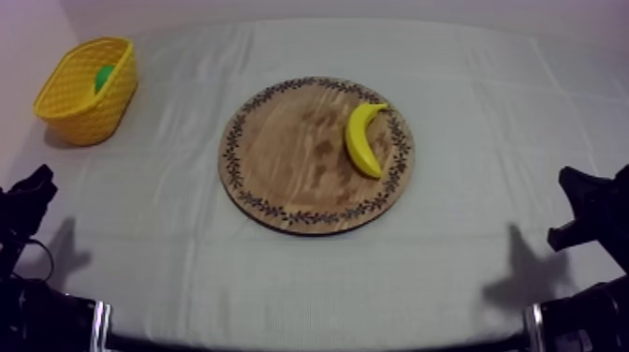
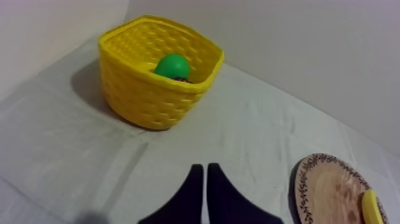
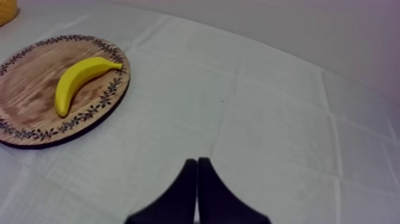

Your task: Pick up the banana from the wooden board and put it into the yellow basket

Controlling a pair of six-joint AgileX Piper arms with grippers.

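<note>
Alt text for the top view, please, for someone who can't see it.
A banana lies on the right side of a central round wooden board. A yellow basket holding something green stands far left. The left gripper and right gripper sit low at either side.

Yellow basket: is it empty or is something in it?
Not empty: a green round thing sits inside the basket, behind its front wall.
</note>
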